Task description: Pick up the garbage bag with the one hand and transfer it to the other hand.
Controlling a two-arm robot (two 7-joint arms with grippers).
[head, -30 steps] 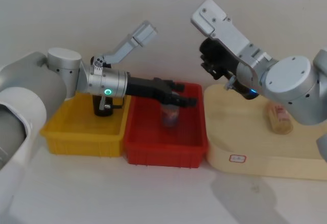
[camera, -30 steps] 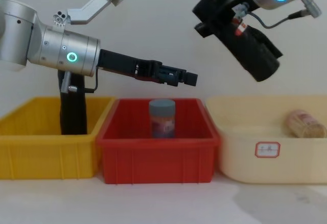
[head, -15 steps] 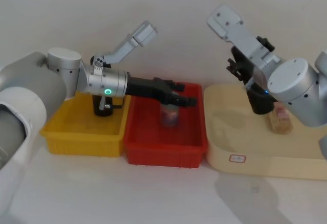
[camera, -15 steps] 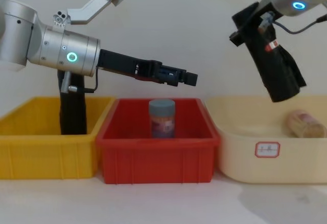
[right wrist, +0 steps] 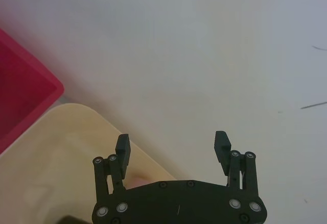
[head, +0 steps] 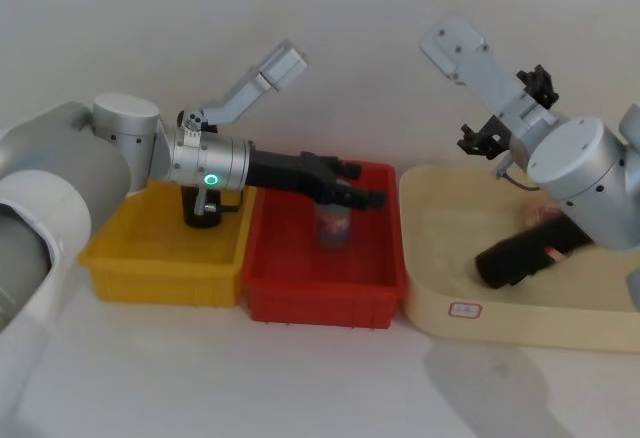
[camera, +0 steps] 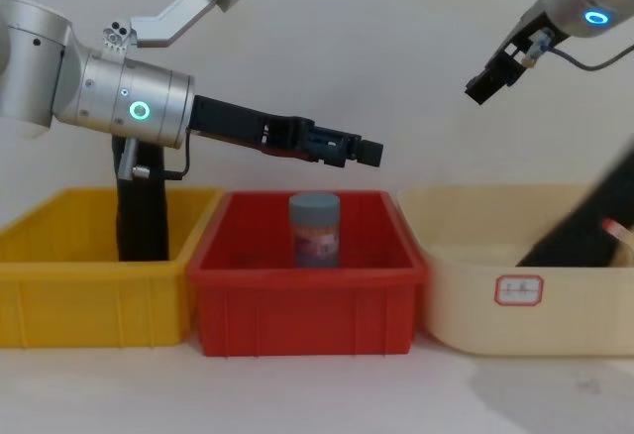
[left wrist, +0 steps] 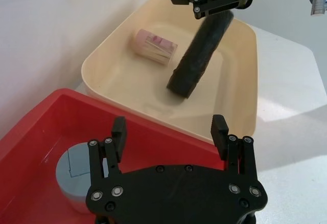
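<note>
The garbage bag (head: 527,255) lies tilted in the cream tray (head: 520,324), its lower end resting on the tray floor toward the tray's left and its upper end leaning up toward the right wall. In the left wrist view it (left wrist: 200,54) lies just beside a pink-labelled jar (left wrist: 151,44) that rests on its side in the same tray. No end effector touches the roll.

The right end effector (head: 512,108), on the arm with the blue ring light, hangs in the air above the back of the cream tray. Its fingers (right wrist: 123,147) are spread and grip nothing.

The left end effector (head: 362,185), on the arm with the teal-green ring light, reaches out level over the red bin (head: 322,304). Its fingers (left wrist: 119,132) are likewise spread and empty. A grey-lidded jar (camera: 315,228) stands upright in the red bin, below and slightly behind the fingertips.

A second black roll (camera: 143,218) stands upright in the yellow bin (head: 160,270), behind the left arm's silver forearm.

The three containers sit side by side on the white desk (head: 300,378): yellow, red, cream, from the robot's left to its right.
</note>
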